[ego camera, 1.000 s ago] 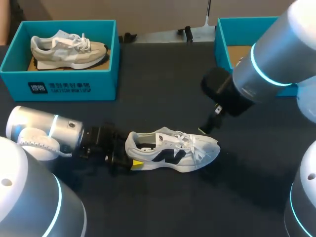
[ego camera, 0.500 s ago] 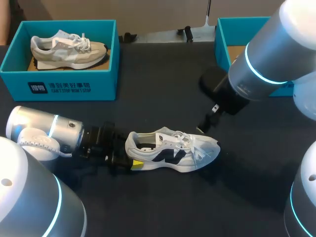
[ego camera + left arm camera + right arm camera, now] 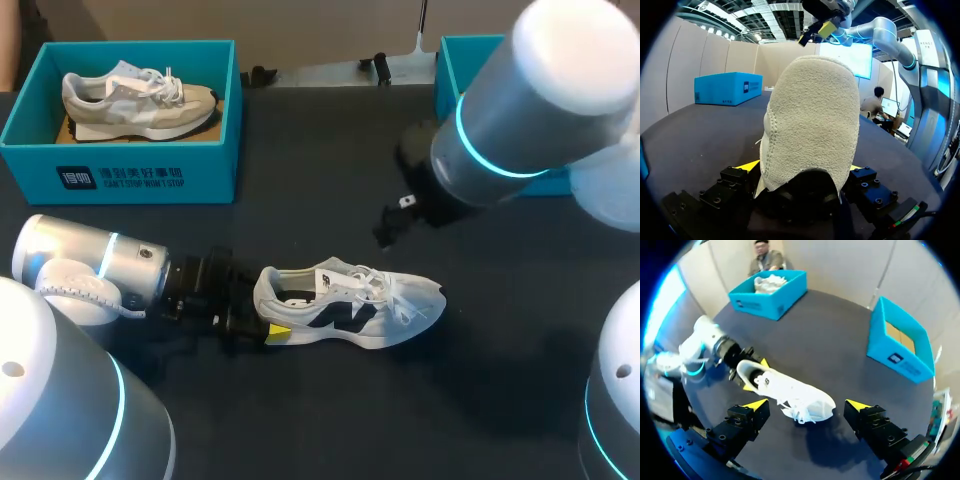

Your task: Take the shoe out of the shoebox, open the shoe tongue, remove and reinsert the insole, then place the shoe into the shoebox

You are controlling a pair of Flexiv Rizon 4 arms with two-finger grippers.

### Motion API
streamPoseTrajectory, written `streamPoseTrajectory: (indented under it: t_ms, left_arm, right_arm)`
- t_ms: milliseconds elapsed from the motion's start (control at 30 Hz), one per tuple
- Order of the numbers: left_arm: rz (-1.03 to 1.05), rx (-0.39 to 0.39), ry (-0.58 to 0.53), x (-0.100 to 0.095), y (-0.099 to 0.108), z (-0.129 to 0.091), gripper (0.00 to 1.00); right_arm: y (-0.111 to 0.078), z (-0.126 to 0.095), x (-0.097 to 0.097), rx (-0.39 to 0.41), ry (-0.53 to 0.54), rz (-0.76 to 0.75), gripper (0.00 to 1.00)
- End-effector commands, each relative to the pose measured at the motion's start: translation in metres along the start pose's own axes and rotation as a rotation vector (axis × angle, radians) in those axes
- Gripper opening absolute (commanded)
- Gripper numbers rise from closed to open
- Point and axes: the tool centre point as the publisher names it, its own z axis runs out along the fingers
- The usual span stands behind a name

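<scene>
Dark table (image 3: 330, 180), white sneaker (image 3: 350, 305) lying crosswise, heel clamped in the left gripper (image 3: 802, 167). Wide open, the right gripper (image 3: 807, 405) hangs over its toe end.

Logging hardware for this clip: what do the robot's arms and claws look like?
The left arm and right arm are rounded silver-white links with glowing cyan rings and black wrists. The left claw and right claw have black bolted fingers, yellow-tipped.

Overhead, two wrist views; common shoe (image 3: 345, 305)
</scene>
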Motion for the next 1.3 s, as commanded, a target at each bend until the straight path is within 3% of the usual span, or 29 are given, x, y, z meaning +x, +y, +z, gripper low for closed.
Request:
streamPoseTrajectory:
  t_ms: [33,367,800,1300]
  left_arm:
    - [-0.001,-0.002,0.001,-0.002,0.001,0.002,0.00]
    - [-0.001,-0.002,0.001,-0.002,0.001,0.002,0.00]
    - [-0.001,-0.002,0.001,-0.002,0.001,0.002,0.00]
    - [-0.001,-0.002,0.001,-0.002,0.001,0.002,0.00]
  right_arm:
    - [0.005,0.014,0.017,-0.017,-0.216,0.341,1.00]
    - [0.015,0.033,0.037,-0.013,-0.269,0.426,1.00]
    - [0.016,0.055,0.070,0.151,-0.309,0.383,1.00]
    - [0.006,0.079,0.085,0.233,-0.358,0.352,1.00]
